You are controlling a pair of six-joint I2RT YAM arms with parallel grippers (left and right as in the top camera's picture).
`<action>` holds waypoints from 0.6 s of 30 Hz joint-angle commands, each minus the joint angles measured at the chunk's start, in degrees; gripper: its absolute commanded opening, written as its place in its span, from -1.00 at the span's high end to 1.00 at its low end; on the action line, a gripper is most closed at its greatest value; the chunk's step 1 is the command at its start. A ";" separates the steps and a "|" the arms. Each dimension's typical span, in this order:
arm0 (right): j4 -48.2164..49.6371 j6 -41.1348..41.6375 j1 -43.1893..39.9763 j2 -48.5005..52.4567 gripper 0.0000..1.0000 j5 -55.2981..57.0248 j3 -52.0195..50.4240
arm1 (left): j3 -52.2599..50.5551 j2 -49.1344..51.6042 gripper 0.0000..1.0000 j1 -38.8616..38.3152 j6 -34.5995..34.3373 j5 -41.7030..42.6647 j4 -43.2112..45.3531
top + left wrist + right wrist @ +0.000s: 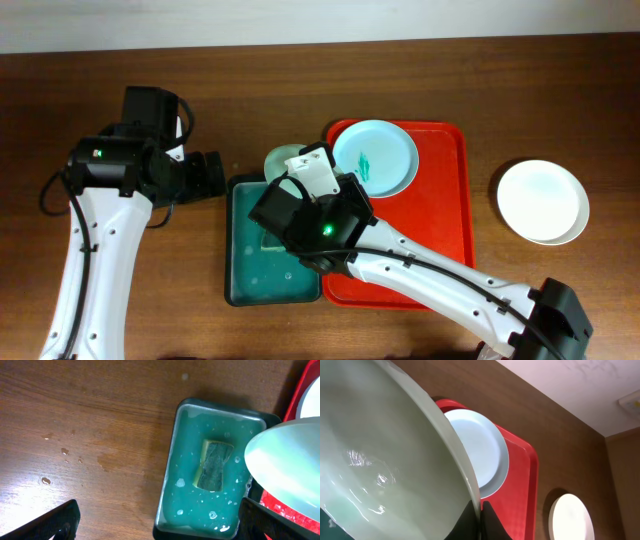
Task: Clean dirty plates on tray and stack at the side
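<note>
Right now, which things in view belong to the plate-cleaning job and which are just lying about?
Job:
red tray
smeared plate on it
lifted plate
white plate set aside
teal tray of soapy water
sponge

Lying about:
water droplets

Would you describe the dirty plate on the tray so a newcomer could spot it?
Find the large red tray right of centre on the wooden table. In its far left corner lies a round pale blue plate. Unlike the plain white plate off the tray to its right, it has teal smears at its centre.
</note>
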 commanded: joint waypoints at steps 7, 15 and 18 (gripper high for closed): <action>0.02 0.28 0.52 -1.70 0.92 2.34 1.36 | 0.11 -0.72 -0.99 0.11 -0.13 -0.26 0.09; 0.22 -2.91 1.57 -1.70 0.92 2.58 1.33 | 0.11 -0.72 -0.99 0.11 -0.13 -0.24 0.09; 1.53 -4.22 3.74 -1.70 0.92 7.21 1.46 | 0.11 -0.72 -0.99 0.09 -0.13 -0.24 0.09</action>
